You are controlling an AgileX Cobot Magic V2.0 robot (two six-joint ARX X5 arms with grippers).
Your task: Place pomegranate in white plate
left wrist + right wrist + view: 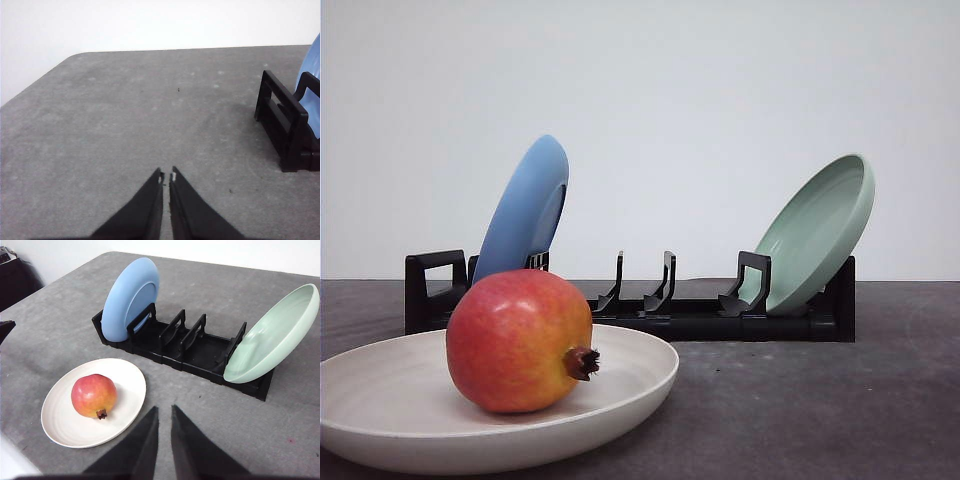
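**Pomegranate sits in the white plate; both grippers empty and clear**

In the front view, look to the lower left of the frame: the pomegranate [520, 340] rests inside the white plate [640, 375], its dark crown pointing toward frame right. Judged from this, you have no placing left to do.

Your left gripper [167, 176] has its fingertips nearly together, only a thin slit between them, holding nothing and hanging over bare grey table [125, 115]; the black dish rack [287, 125] sits at that frame's right edge.

In the right wrist view the fruit lies at lower left, up and left of the right gripper [163, 409], well apart from it. Those fingers are also almost closed and empty. This arm looks the nearer one. Behind, the rack holds the blue plate [131, 297] and the pale green plate [272, 340].
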